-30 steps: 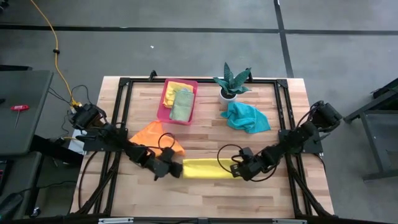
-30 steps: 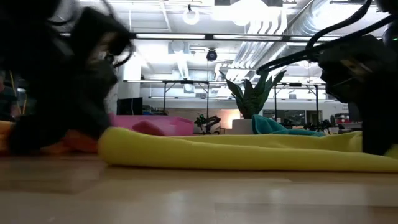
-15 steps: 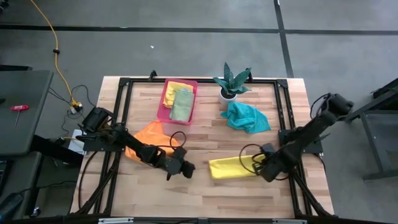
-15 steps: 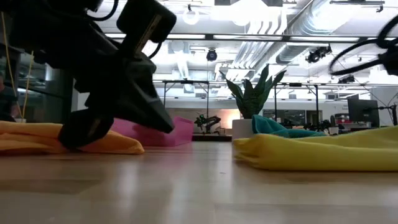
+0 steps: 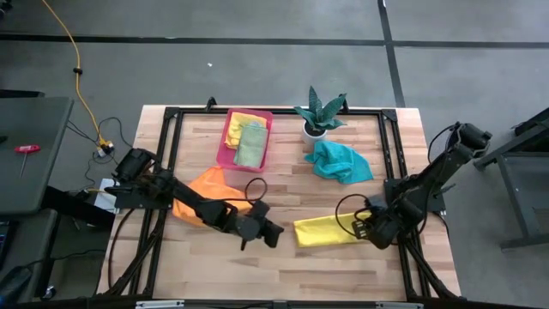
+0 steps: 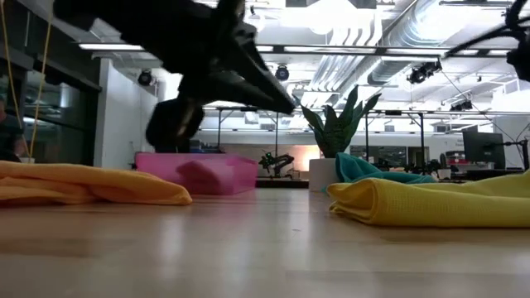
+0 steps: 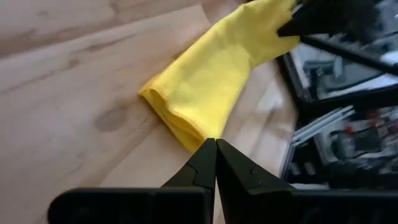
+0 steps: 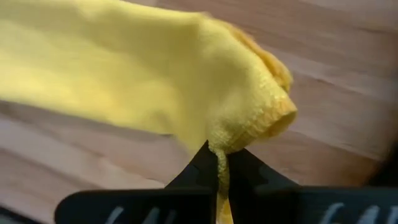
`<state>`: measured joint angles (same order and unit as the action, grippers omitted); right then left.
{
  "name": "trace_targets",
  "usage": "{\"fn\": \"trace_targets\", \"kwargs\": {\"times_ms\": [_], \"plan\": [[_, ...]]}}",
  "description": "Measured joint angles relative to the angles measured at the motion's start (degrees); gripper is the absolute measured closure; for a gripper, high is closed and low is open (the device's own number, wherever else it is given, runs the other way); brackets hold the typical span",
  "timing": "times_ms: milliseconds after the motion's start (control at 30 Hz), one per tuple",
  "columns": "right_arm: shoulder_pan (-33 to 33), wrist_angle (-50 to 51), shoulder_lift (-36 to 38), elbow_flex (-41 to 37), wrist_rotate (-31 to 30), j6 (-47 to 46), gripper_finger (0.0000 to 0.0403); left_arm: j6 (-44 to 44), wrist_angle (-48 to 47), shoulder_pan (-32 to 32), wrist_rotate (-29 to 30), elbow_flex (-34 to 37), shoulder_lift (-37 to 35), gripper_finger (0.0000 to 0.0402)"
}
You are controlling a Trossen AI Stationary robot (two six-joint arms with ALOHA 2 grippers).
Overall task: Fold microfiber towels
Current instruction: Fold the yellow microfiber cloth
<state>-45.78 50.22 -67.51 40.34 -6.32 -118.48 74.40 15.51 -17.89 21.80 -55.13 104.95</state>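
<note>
Right gripper (image 5: 371,225) pinches the yellow towel (image 5: 328,231) on the wooden table (image 5: 283,184) — left gripper (image 5: 273,233) pressed together, empty.

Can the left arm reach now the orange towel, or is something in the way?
Probably yes. The orange towel lies open on the table beside the left arm, with nothing on it. The left claw is shut and empty, past the towel, so it must pull back first.
</note>
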Motion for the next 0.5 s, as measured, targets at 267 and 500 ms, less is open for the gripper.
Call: {"fn": "trace_targets", "kwargs": {"times_ms": [267,500], "plan": [[0.1,-7.2,-0.1,0.0,-4.6,-0.2,0.0403,-5.6,-2.5,2.2,-8.6,-8.6,8.6,0.0401],[0.6,-12.0,-1.1,0.1,-7.2,0.2,0.0403,-0.9,-1.5,2.1,-10.1,-9.0,13.5,0.0401]]}}
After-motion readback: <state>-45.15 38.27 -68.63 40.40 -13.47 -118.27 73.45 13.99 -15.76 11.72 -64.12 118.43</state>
